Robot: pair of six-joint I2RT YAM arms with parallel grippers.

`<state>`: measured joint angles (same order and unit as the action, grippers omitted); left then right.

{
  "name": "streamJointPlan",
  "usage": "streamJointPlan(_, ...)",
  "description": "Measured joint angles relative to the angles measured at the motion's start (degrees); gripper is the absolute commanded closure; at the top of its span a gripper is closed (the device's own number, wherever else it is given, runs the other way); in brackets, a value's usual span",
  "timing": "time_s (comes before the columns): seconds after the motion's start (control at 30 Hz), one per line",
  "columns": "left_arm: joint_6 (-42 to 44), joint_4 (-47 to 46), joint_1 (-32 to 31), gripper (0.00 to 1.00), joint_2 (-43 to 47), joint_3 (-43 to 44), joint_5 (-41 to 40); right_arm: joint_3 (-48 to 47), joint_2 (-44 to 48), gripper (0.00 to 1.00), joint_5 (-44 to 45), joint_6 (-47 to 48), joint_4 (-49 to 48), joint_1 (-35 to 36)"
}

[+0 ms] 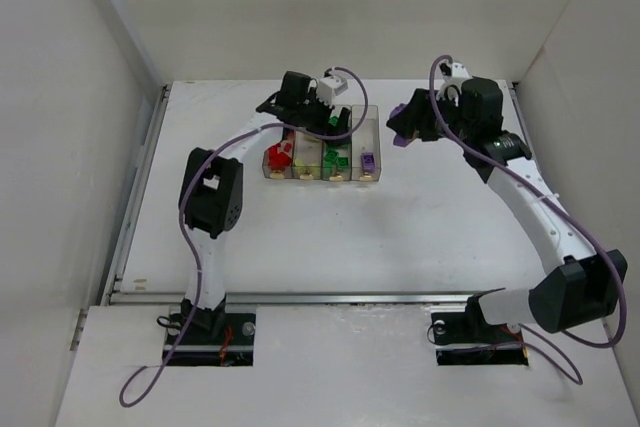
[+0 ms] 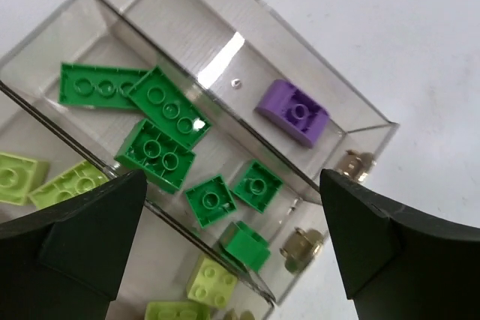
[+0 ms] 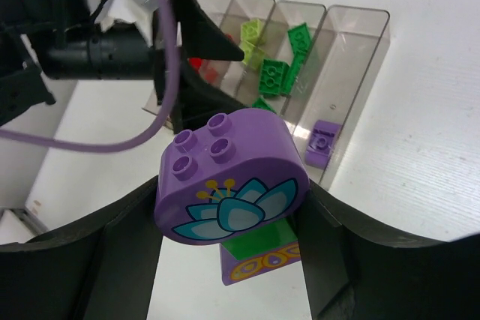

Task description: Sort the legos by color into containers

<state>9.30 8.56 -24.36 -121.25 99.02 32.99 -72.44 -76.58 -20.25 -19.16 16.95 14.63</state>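
My left gripper (image 2: 231, 185) is open above the containers (image 2: 352, 121), over the bin of green legos (image 2: 166, 106). One small green brick (image 2: 246, 243) lies tilted at that bin's near wall. The neighbouring bins hold a purple brick (image 2: 294, 110) and lime bricks (image 2: 211, 281). From above, my left gripper (image 1: 335, 119) hovers over the row of bins (image 1: 372, 117), with red bricks (image 1: 277, 155) in the leftmost. My right gripper (image 3: 232, 185) is shut on a clump: a rounded purple flower-printed brick (image 3: 225, 177) on a green piece (image 3: 259, 241) and a purple piece. It hangs right of the bins (image 3: 360, 35).
White walls enclose the table on three sides. A purple cable (image 3: 161, 50) and my left arm's black wrist (image 3: 97, 50) cross the right wrist view in front of the bins. Small brass tabs (image 2: 300, 243) sit at the bins' near ends.
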Motion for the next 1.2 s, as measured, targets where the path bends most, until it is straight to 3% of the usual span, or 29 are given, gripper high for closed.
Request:
streamJointPlan(0.13,7.6,3.1,-0.7,0.0,9.6,-1.6,3.1,-1.4,0.7,1.0,0.9,-5.6,-1.6,0.0)
streamJointPlan(0.23,12.2,2.4,-2.6,0.0,21.9,-6.4,5.7,-2.2,1.3,1.0,3.7,-10.8,-2.7,0.2)
streamJointPlan(0.33,12.3,-3.2,-5.1,0.0,33.0,-11.1,8.8,-2.4,2.0,1.0,9.1,-15.9,-4.0,1.3)
streamJointPlan(0.43,8.6,-8.3,-7.7,0.0,38.5,-12.7,10.5,-2.4,2.8,1.0,15.0,-20.9,-4.5,3.8)
streamJointPlan(0.53,4.2,-11.8,-9.5,0.0,38.3,-12.4,10.7,-2.4,3.5,1.0,20.8,-24.9,-4.7,7.3)
streamJointPlan(0.77,-5.0,-10.5,-10.5,0.0,26.8,-9.3,8.1,-2.3,5.7,1.0,31.1,-30.4,-5.0,13.1)
streamJointPlan(1.2,-9.2,-11.0,-10.7,0.0,24.8,-9.0,9.0,-0.1,6.9,1.0,36.1,-33.4,-5.4,14.3)
